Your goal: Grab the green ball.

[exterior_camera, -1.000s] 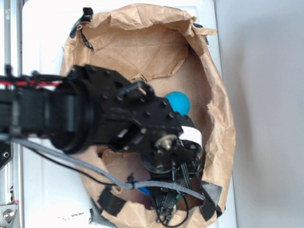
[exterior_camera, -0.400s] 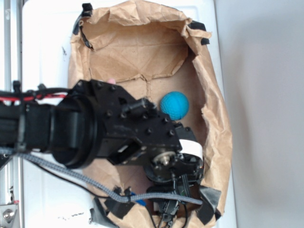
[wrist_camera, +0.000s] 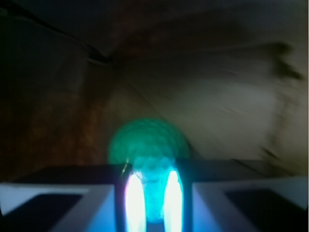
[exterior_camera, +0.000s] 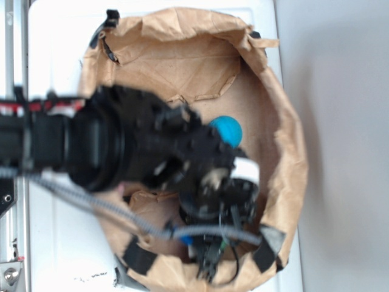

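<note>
Brown paper bag (exterior_camera: 285,152) surrounds the gripper (wrist_camera: 153,203); its narrow-set fingers point toward the green ball (wrist_camera: 147,145).

A blurred green ball (wrist_camera: 147,145) sits low in the middle of the wrist view, against dim brown paper (wrist_camera: 217,96) that rises behind it. Just below the ball, two bright glowing fingers (wrist_camera: 135,200) stand close together, their tips overlapping its lower edge; whether they touch it is unclear.

Crumpled brown paper bag (exterior_camera: 200,55) lying open on white surface (exterior_camera: 55,55); teal-blue ball (exterior_camera: 228,129) inside; black tape pieces (exterior_camera: 141,258) on rim.
</note>
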You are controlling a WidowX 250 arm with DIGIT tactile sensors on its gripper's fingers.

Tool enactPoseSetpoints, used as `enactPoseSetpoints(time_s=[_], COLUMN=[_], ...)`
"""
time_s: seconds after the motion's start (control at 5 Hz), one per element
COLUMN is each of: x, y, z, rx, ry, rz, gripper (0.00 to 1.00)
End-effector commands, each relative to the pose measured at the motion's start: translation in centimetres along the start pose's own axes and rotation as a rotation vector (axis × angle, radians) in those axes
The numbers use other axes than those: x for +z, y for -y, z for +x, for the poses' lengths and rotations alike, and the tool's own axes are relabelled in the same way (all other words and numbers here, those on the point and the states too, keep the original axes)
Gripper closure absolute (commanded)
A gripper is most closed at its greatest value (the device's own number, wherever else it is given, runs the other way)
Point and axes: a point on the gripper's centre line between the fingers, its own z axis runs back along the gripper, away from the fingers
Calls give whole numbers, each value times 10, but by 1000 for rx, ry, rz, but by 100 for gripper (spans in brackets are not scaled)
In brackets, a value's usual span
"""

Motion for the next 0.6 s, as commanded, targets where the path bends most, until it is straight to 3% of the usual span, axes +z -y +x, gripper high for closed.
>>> enactPoseSetpoints(time_s=[0.0,0.2,0.4], x=[77,102,121], y=[-24,-34,-34], z=[15,1,-12], rx=[65,50,-13], ry=[100,61,88], rz=[102,206,256], gripper=[100,100,100])
